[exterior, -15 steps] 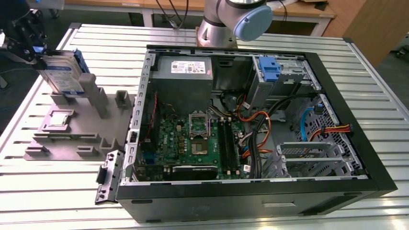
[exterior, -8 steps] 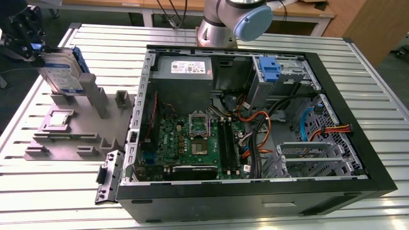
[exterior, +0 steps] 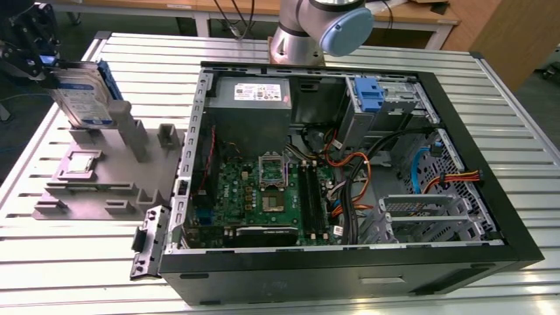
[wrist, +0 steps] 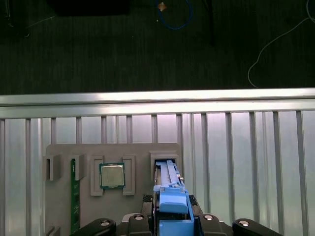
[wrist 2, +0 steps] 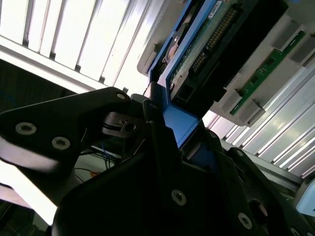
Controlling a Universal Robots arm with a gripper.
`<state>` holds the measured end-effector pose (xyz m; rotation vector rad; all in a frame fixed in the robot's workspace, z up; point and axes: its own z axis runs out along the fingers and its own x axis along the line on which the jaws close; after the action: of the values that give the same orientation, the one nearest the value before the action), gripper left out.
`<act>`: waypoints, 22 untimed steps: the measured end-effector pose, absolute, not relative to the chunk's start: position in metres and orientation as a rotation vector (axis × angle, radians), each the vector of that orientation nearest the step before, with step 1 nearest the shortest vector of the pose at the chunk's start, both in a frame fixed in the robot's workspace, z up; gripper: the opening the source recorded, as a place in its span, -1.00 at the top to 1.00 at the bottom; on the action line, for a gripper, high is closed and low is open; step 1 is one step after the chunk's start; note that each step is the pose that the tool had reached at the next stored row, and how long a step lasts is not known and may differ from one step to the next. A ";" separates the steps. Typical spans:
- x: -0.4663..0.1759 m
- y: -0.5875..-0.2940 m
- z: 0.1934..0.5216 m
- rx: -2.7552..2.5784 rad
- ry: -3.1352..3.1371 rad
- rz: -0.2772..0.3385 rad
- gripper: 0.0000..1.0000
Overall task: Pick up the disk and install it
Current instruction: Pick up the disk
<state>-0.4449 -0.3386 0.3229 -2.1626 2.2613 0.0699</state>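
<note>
— What has the gripper (wrist: 173,219) got?
— It's closed on the disk (wrist: 170,192), pinching its blue frame (wrist 2: 179,120) at the upper end. In both wrist views the blue plastic sits right in the grip.

— And where is the disk?
— Standing on edge over the grey fixture (wrist: 64,150), with its lower end at the slot (seated in it or just clear of it, I can't tell). A processor chip (wrist: 112,175) lies in the pocket beside that slot. A green memory stick (wrist: 75,196) stands one place further along.

— Which step is this?
— The pick-up, I'd judge: the grasp is made and the install hasn't begun.

— Where would it go?
— Farther off, in the exterior view, the open computer case (exterior: 516,243) lies on the slatted table (exterior: 79,275), just beside the fixture on that view's right. At the case's far end is a drive bay (exterior: 411,92) with a blue bracket (exterior: 368,95) next to it, well apart from the disk.

— What does the next move call for?
— My guess is a straight draw along the slot with no tilt, so the frame doesn't bind on the slot walls. It also needs a firm hold, since the disk hangs by one end.
</note>
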 end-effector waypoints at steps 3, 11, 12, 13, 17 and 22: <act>-0.445 -0.339 0.325 -2.163 2.261 0.070 0.26; -0.445 -0.339 0.330 -2.162 2.261 0.070 0.26; -0.445 -0.339 0.330 -2.162 2.261 0.070 0.26; -0.445 -0.339 0.330 -2.163 2.261 0.070 0.26; -0.445 -0.339 0.330 -2.163 2.261 0.070 0.26; -0.445 -0.339 0.332 -2.163 2.261 0.070 0.26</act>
<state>-0.4449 -0.3386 0.3325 -2.1627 2.2614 0.0698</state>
